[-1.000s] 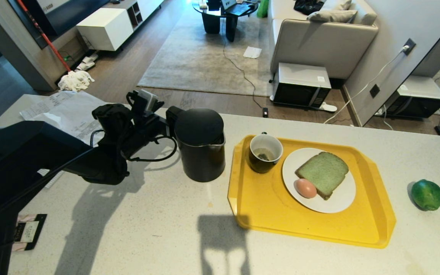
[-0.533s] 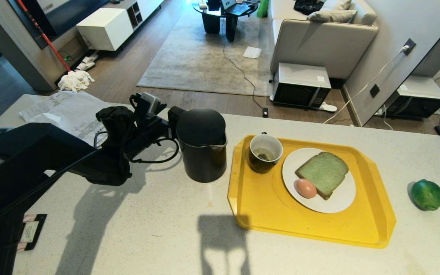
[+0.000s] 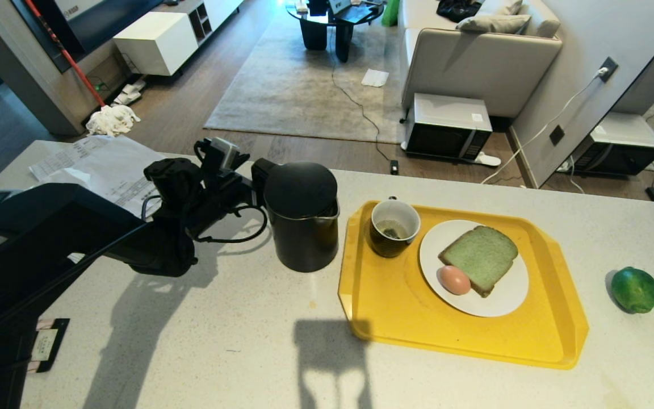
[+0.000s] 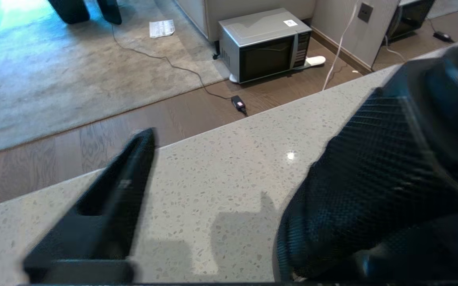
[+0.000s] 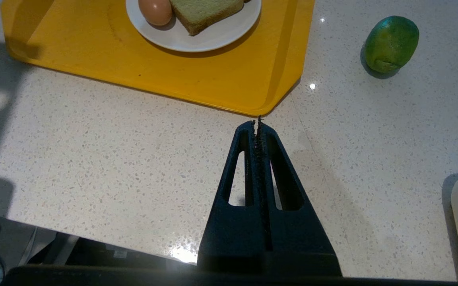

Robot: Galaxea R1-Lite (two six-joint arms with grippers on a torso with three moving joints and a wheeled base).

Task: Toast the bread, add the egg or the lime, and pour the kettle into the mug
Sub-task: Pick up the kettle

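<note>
Tray (image 3: 395,318): yellow, on the counter, carrying mug and plate.
Mug (image 3: 394,228): small dark bit inside.
Plate (image 3: 503,301): bread (image 3: 481,257) and egg (image 3: 454,279), touching.
Lime (image 3: 635,289): on counter, right of tray.
Kettle (image 3: 302,215): lid shut, left of tray.
Left gripper (image 3: 250,184): spread wide at kettle's handle.
Right gripper (image 5: 258,126): pressed together, empty.

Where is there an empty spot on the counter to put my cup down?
The counter is bare in front of the kettle and along the near edge of the yellow tray. There is also a bare strip between the tray and the lime. It is crowded left of the kettle, where the left claw sits by the handle.
</note>
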